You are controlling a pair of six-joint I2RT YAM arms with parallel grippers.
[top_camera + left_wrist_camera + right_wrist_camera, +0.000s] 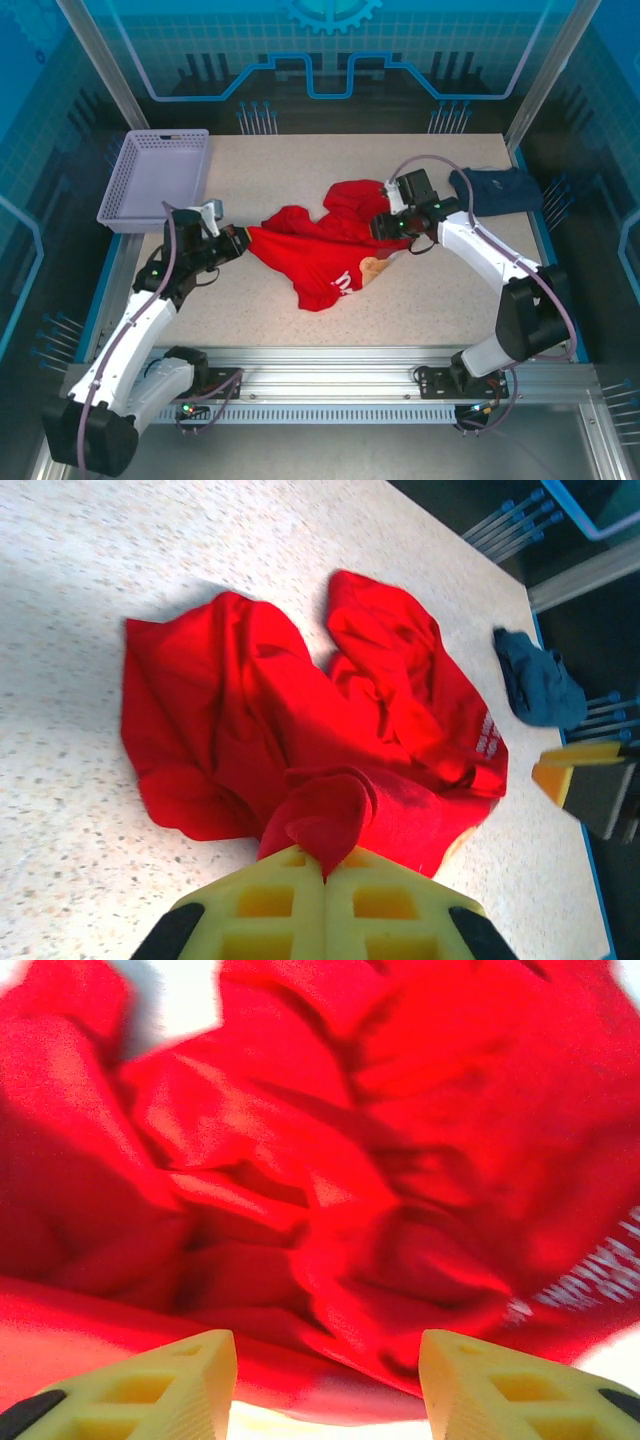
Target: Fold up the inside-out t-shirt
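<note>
**A:** Yellow fingers (pixel 265 905) of the left gripper (pixel 323 865) sit right at the lens, pressed together, with a bunched fold of the red t-shirt (pixel 300 730) pinched between them.

**B:** And the right gripper (pixel 328 1345)?

**A:** Its jaws stand apart. Red cloth lies crumpled just past the tips, and nothing is clamped between them.

**B:** Where does the shirt lie?

**A:** Mid-table (pixel 300 165), in a rumpled heap between the two arms. From above, the left gripper has its left end and the right gripper is over its right side. The near edge hangs toward the arm bases, showing a tan-and-white print (pixel 356 275).

**B:** Is it flat anywhere?

**A:** No, it is creased all over, with one lobe humped up at the far side.

**B:** What else is on the table?

**A:** A dark navy garment (pixel 497 188) lies at the far right corner, apart from the shirt. A pale purple basket (pixel 128 170) sits at the far left corner.
</note>
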